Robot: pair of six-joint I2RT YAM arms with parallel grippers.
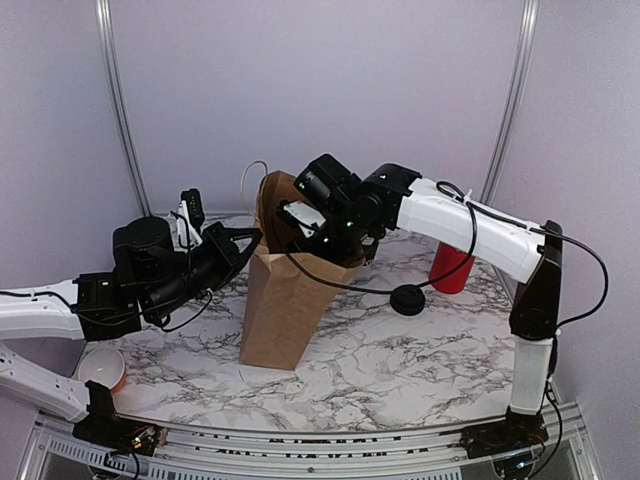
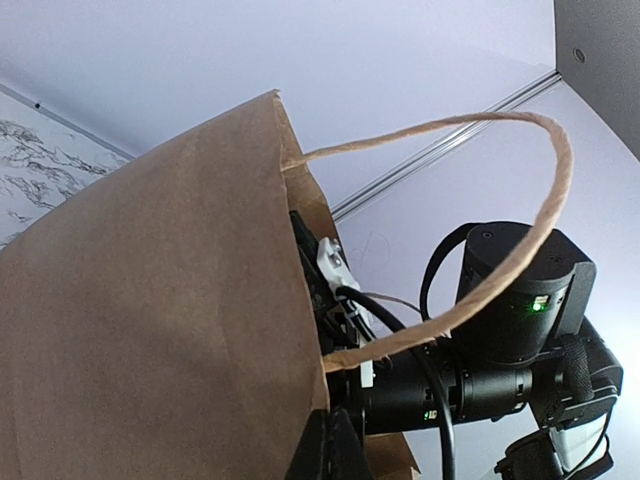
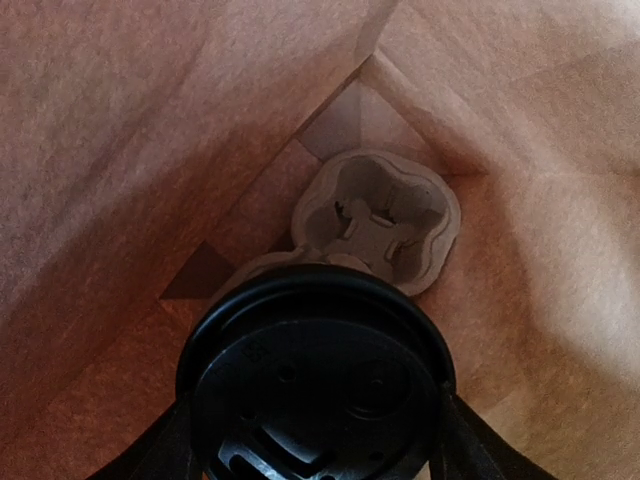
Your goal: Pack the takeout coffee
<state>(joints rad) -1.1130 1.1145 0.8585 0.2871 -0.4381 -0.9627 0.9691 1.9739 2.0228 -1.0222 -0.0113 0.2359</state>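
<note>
A brown paper bag [image 1: 283,300] stands upright on the marble table. My right gripper [image 1: 302,232] reaches down into its mouth. In the right wrist view it [image 3: 315,445] is shut on the takeout coffee [image 3: 315,375], whose round black lid faces the camera, held above a cardboard cup carrier [image 3: 385,215] on the bag's floor. My left gripper [image 1: 248,240] is at the bag's left top edge. In the left wrist view it [image 2: 338,450] is pinched shut on the bag's rim [image 2: 315,380], next to a paper handle [image 2: 500,125].
A loose flat black lid [image 1: 407,299] lies on the table right of the bag. A red cup [image 1: 451,266] stands behind it under the right arm. A red cup with a white inside [image 1: 103,368] sits at the near left corner.
</note>
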